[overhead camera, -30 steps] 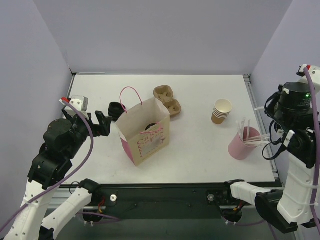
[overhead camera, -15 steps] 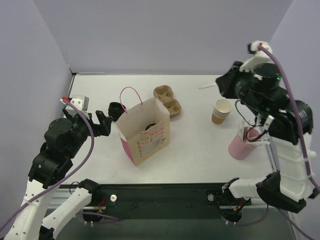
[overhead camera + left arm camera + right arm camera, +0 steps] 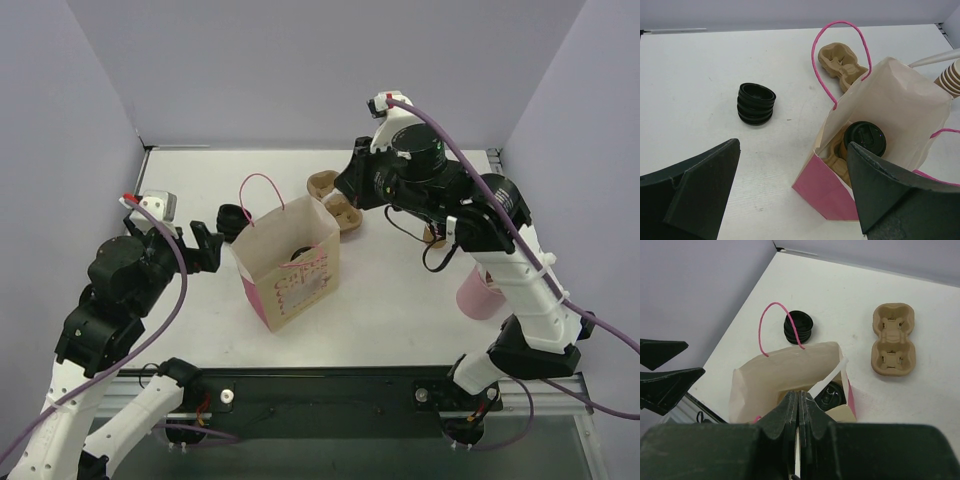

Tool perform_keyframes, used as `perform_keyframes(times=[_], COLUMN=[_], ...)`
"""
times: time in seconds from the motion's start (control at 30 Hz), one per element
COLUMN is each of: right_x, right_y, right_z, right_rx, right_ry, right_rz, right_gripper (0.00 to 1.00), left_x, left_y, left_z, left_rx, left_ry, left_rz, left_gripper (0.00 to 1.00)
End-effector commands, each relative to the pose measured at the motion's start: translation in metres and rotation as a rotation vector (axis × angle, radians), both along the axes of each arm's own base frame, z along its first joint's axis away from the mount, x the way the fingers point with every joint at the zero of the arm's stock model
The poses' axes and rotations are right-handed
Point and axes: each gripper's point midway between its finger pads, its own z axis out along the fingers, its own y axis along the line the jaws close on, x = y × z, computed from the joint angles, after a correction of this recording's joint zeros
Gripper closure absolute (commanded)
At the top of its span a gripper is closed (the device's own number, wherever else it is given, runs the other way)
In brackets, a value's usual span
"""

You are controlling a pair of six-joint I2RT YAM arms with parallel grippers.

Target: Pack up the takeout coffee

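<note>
Takeout coffee [image 3: 865,140], black lid up, stands inside the paper bag, seated in a pulp tray [image 3: 834,161] at the bag's bottom. White table [image 3: 400,300] carries everything. Paper bag [image 3: 287,268], tan with a pink side and pink cord handles, stands open near the table's middle. Right arm reaches in from 3 o'clock; the right claw [image 3: 798,399] hangs above the bag's mouth, fingers pressed together on a thin white straw [image 3: 827,379] that slants across the opening. Left claw [image 3: 792,145] hangs at 9 o'clock of the bag, fingers spread wide, gripping nothing. Pink cup [image 3: 475,300] at 3 o'clock is half hidden by the right arm. Empty carrier [image 3: 893,339] with two wells lies at 1 o'clock, apart from the bag. Tan cup stack [image 3: 951,80] stands at 2 o'clock. Black lid stack [image 3: 756,103] sits at 10 o'clock
</note>
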Motion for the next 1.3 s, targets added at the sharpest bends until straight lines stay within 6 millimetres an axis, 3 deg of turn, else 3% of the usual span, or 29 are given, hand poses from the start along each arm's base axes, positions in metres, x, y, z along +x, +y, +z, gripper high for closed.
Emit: perform_keyframes(times=[0.0,0.3,0.6,0.97,1.13,1.27], right_x=[-0.017,-0.016,-0.023,-0.033,-0.041,-0.031], right_y=[0.001,-0.018,-0.011,0.051,0.084,0.096], right_z=[0.027,0.053,0.056,-0.009,-0.026,-0.058], right_rx=[0.074,0.1,0.116,0.104,0.151,0.135], right_ry=[-0.054,-0.134,-0.134,0.08,0.171,0.266], right_rz=[0.02,-0.045,-0.017,0.163,0.268,0.254], right_gripper=[1.0,1.0,1.0,1.0,1.0,0.89], left_x=[-0.001,0.0,-0.001,-0.004,-0.006,-0.007], left_y=[0.002,-0.002,-0.003,0.001,0.002,0.002], left_z=[0.023,0.02,0.02,0.02,0.017,0.019], left_rx=[-0.028,-0.03,-0.036,-0.03,-0.026,-0.028], left_ry=[-0.054,-0.044,-0.044,-0.045,-0.04,-0.046], left_rz=[0.009,-0.007,-0.012,-0.004,-0.001,-0.006], left_gripper=[0.03,0.03,0.03,0.03,0.03,0.03])
